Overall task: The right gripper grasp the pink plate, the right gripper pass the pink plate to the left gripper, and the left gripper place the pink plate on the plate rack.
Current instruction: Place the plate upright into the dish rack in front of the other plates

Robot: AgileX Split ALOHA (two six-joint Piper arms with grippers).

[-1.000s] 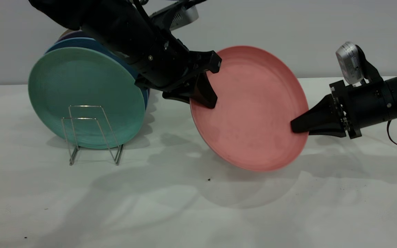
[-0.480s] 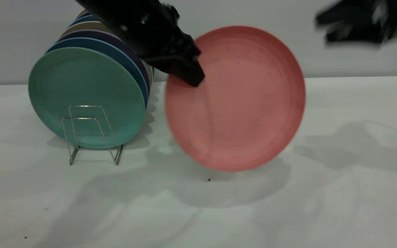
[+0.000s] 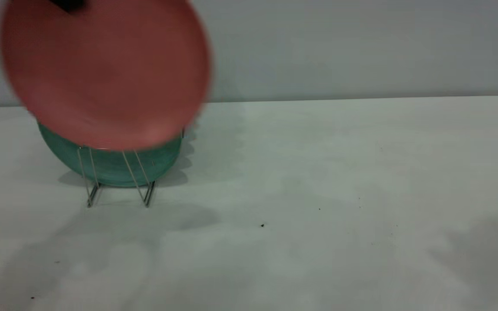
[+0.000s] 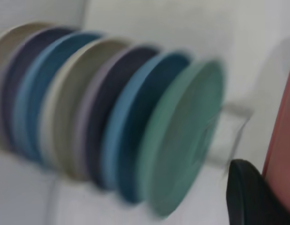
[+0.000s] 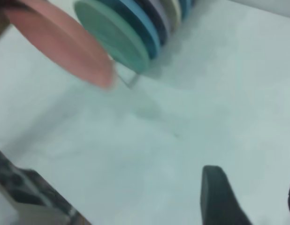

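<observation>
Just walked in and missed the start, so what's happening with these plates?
The left gripper holds the pink plate by its rim, in the air in front of the plate rack, not yet slotted in. The teal-green plate and the other plates stand upright in the rack. The right gripper is open and empty, away from the plate above the table.

Matt plates, shiny wire, pale bench

The pink plate (image 3: 104,73) and the teal plate (image 3: 115,166) look like matt, smooth plastic. The rack (image 3: 117,179) is thin shiny metal wire. The bench (image 3: 318,194) is matt, with small dark specks.
</observation>
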